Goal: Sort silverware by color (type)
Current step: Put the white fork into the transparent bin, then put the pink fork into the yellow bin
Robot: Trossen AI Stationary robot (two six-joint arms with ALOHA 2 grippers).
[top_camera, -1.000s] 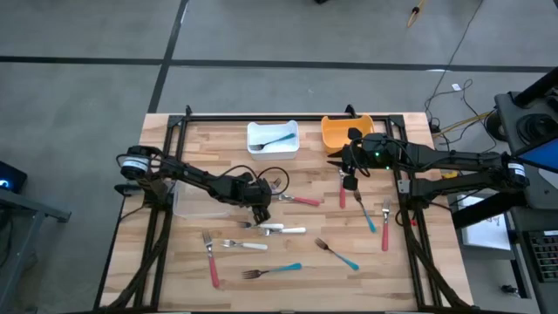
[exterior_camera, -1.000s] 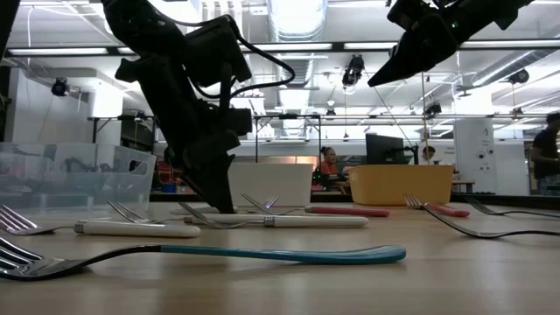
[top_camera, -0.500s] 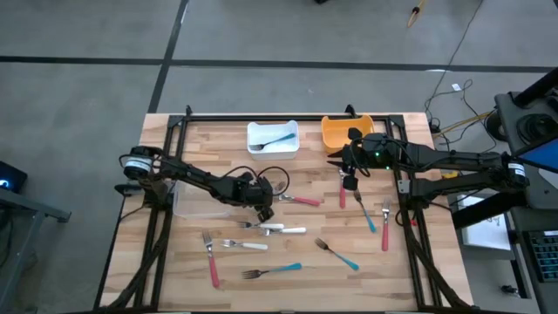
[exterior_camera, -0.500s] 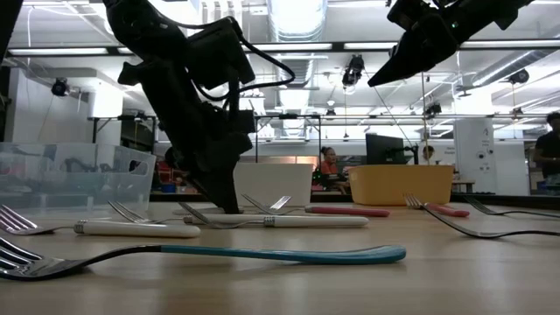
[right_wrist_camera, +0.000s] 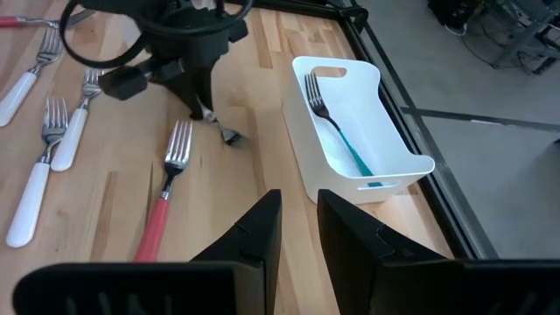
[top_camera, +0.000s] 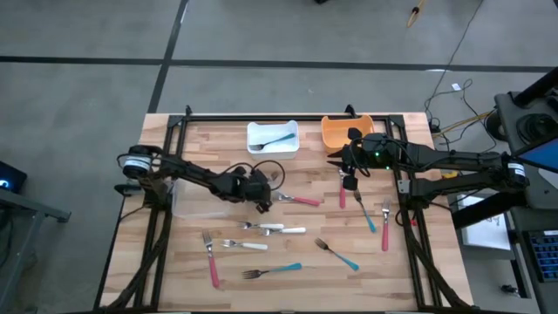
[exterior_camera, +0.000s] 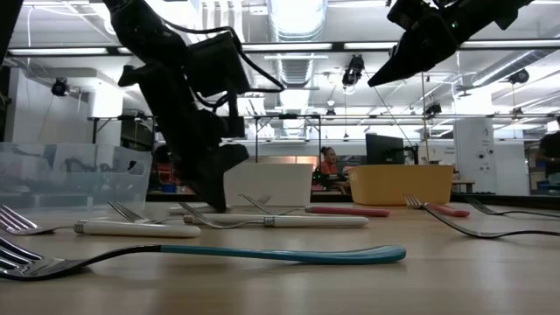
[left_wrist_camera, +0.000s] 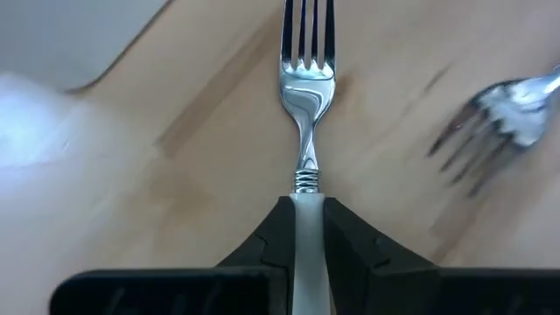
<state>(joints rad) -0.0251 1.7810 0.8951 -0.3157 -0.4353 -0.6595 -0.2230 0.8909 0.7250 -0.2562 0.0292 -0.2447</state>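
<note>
In the left wrist view the white handle [left_wrist_camera: 307, 254] of the fork [left_wrist_camera: 306, 87] disappears between the dark fingers [left_wrist_camera: 262, 254], so most of its length is hidden, and the tine tips are cut off by the picture's edge. A second fork [left_wrist_camera: 499, 122] beside it is blurred and runs off the side. A pale corner [left_wrist_camera: 52, 79] is too smeared to identify. From above, the held fork's handle is covered by the left gripper [top_camera: 261, 197].

A teal-handled fork [right_wrist_camera: 337, 131] lies in the white bin [right_wrist_camera: 398, 156]; another bin [top_camera: 336, 131] is orange.
</note>
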